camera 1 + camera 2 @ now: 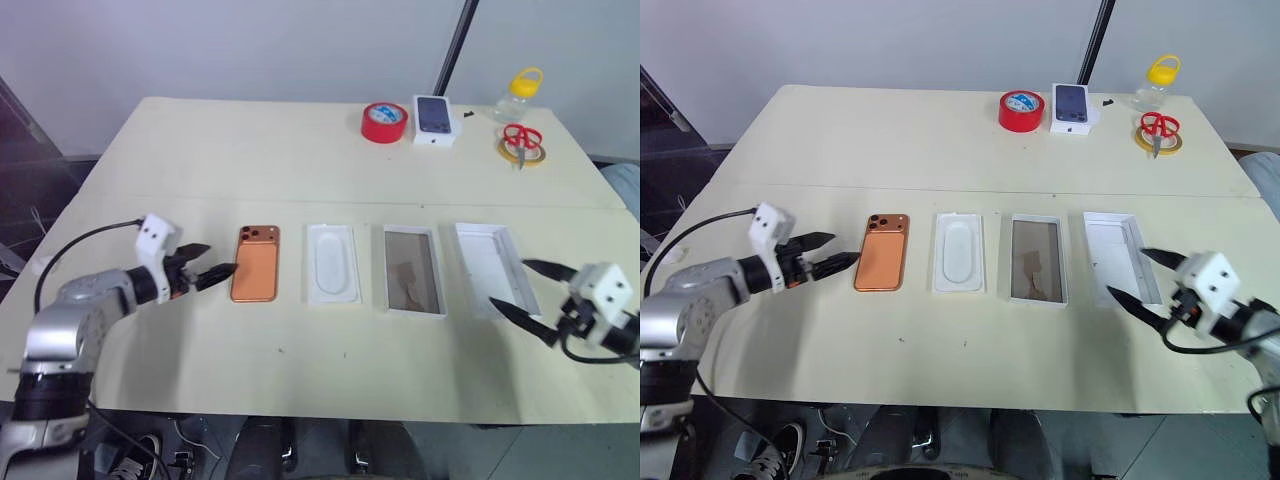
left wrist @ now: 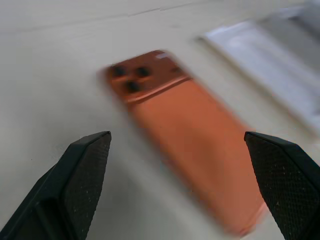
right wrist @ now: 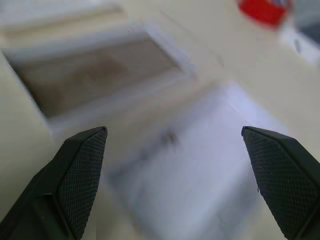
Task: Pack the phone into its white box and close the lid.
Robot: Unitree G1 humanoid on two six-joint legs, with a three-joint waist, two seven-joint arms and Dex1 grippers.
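On the cream counter point(image 1: 300, 160), seen from the head, the phone point(image 1: 255, 263), a white moulded liner point(image 1: 332, 263), the white box point(image 1: 414, 270) and the lid point(image 1: 495, 268) lie in a row. Left tool point(image 1: 212, 261) gapes wide just beside the phone; right tool point(image 1: 527, 290), also wide, hangs over the lid's near edge. Left wrist view: spread fingers point(image 2: 80, 175) frame the phone. Right wrist view: parted fingers point(image 3: 75, 170) frame the lid, with the box beside it.
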